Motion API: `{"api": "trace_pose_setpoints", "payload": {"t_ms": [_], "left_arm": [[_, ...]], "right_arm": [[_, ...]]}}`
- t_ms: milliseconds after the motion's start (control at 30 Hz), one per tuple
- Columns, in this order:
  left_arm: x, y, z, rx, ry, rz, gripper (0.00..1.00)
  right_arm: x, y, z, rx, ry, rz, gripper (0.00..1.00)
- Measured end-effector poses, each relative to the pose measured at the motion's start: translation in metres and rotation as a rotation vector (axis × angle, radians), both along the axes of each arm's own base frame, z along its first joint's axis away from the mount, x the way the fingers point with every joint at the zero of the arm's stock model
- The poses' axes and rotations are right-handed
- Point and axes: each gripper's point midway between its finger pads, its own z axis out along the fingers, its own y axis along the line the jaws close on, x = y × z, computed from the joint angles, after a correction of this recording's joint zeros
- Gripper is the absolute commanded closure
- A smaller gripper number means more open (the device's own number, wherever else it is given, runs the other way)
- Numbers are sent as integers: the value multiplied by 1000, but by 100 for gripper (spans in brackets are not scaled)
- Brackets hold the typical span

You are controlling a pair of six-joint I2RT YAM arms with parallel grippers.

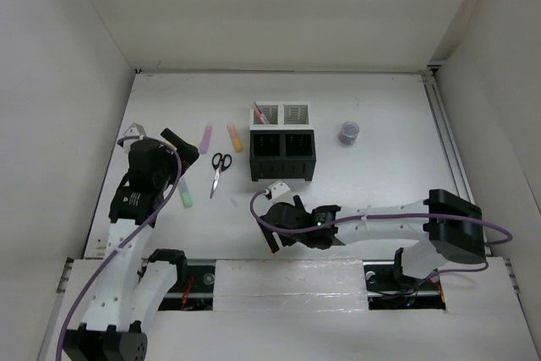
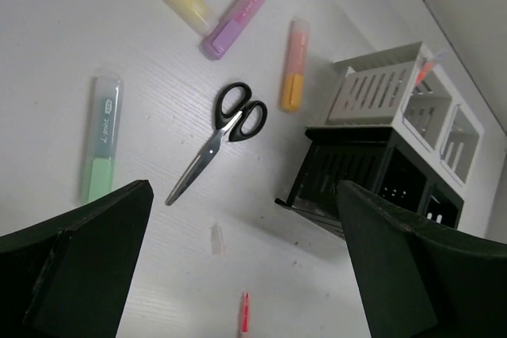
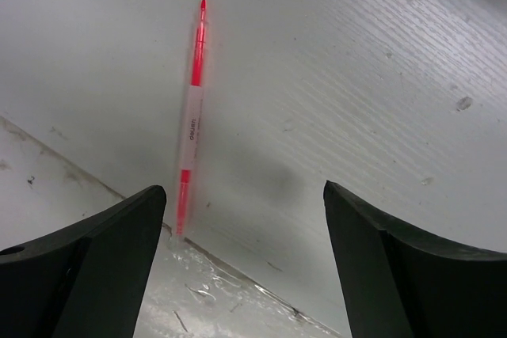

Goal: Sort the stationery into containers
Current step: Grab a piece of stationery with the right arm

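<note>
To be picked next, by the look of it: the thin red pen (image 3: 192,116). Lies flat on the white table (image 3: 380,77), left of centre in the right wrist view. Long axis near upright in the frame and leaning slightly, tip toward the top, tail down at the seam with the taped strip (image 3: 198,298). Sits just inside the left-hand finger of the right gripper (image 3: 242,191), off-centre in the gap, and runs on well above both fingertips. Spread wide, that gripper, with nothing pinched. Probably calls for a small shift toward frame-left and then a descent, closing across the barrel rather than along it. Farther out: left gripper (image 2: 244,187) likewise spread and empty, hanging over the scissors (image 2: 230,128) and green highlighter (image 2: 101,148). Only a red sliver at the bottom edge of that view, likely the same pen. Nearer by far: the right arm.
</note>
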Motion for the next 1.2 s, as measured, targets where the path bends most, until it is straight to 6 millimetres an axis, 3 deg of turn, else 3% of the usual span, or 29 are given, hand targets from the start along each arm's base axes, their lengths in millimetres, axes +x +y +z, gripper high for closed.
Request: {"api": "trace_pose_setpoints", "payload": {"t_ms": [200,367,633,833,967,1100,1200], "left_arm": [[-3,3,20,24,-38,-2,0],[-1,1,8,45,15,-30,0],[-2,-4,6,63,22,-89,0],[-2,-6,6,72,19,-107,0],[-2,-6,6,75,18,-117,0],[-2,-7,6,76,16,-125,0],[-2,-8,8,75,10,-127,0]], "right_arm": [[4,17,-6,-22,3,6,19],[7,27,-12,-44,4,13,23],[10,40,-16,-73,6,22,29],[8,38,-37,-132,28,30,41],[8,40,-37,-132,30,36,64],[7,43,-37,-130,34,43,93],[7,44,-37,-128,35,43,100]]}}
